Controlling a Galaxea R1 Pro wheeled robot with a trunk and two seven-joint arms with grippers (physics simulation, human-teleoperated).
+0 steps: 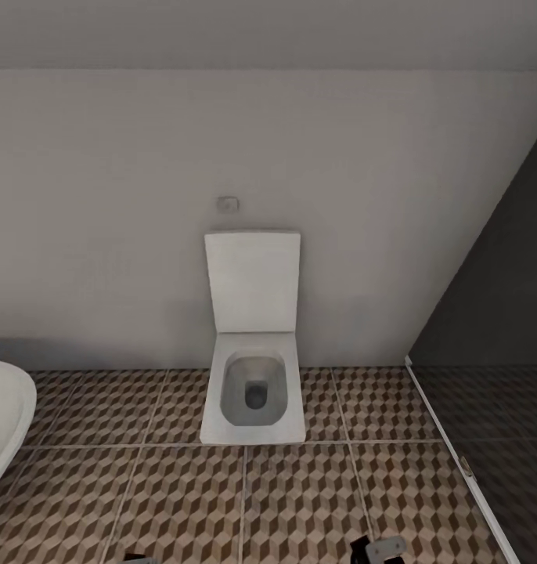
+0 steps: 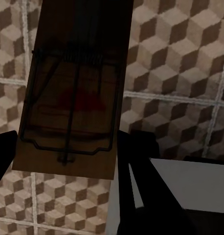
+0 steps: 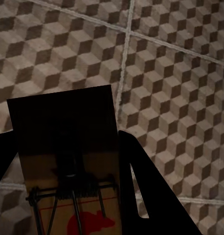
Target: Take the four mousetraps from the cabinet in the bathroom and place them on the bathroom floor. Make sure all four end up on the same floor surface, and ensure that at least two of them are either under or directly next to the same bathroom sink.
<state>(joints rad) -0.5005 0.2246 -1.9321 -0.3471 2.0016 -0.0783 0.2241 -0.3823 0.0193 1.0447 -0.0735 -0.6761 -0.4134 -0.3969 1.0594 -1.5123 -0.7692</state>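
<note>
Left gripper (image 2: 63, 161): clamping a mousetrap (image 2: 73, 93), frame centre-left.
Right gripper (image 3: 68, 161): gripping a second mousetrap (image 3: 68, 161), lower left.
Progress: both are hanging above the bathroom floor (image 1: 182, 501); placing near a sink is remaining.

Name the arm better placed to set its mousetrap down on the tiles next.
Either, roughly. The left gripper and the right gripper each hold a mousetrap over the patterned bathroom floor. A sink is partly in sight, left of the toilet.
</note>
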